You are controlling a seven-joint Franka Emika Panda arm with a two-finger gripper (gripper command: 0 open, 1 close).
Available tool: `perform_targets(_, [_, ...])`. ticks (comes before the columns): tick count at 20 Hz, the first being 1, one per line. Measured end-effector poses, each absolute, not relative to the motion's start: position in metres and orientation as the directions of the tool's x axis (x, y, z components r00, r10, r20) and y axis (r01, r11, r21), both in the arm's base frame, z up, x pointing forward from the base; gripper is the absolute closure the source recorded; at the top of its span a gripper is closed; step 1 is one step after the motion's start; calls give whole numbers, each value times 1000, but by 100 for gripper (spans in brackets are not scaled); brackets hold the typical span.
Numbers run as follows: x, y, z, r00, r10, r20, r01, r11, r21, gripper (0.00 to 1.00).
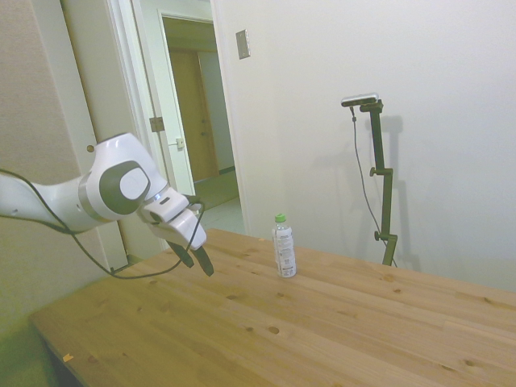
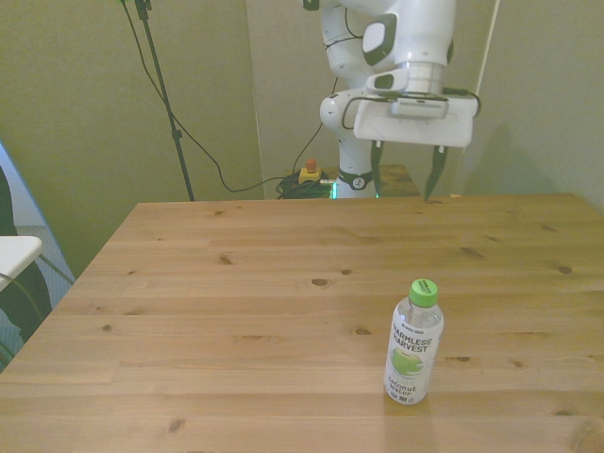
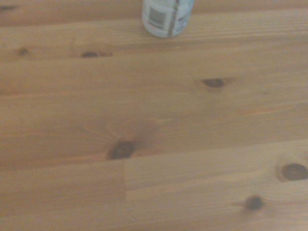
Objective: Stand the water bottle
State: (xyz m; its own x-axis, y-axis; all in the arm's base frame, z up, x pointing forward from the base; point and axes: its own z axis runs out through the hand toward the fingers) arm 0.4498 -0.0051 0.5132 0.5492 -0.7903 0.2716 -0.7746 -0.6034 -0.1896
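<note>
The water bottle (image 1: 283, 247) (image 2: 413, 343) stands upright on the wooden table (image 1: 322, 339) (image 2: 236, 311), a small clear bottle with a green cap and a white printed label. In the front view it is near the table's near edge, right of the middle. Its lower part (image 3: 166, 17) shows in the wrist view. My gripper (image 1: 197, 260) (image 2: 404, 177) hangs open above the table's far edge, well away from the bottle, with nothing between its dark fingers.
Cables and a small yellow and red box (image 2: 309, 172) lie on a wooden stand behind the table by the robot's base. A doorway (image 1: 193, 121) opens behind the arm in the side view. A white edge (image 2: 14, 253) juts in at the front view's left.
</note>
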Motion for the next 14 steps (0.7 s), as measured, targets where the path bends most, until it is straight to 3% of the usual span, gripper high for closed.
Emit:
perform_targets(4, [435,-21,545,599,-773,209,-754,-633,-176,0])
perform_targets(14, [412,-39,526,667,-732,138,-732,-679,-57,0])
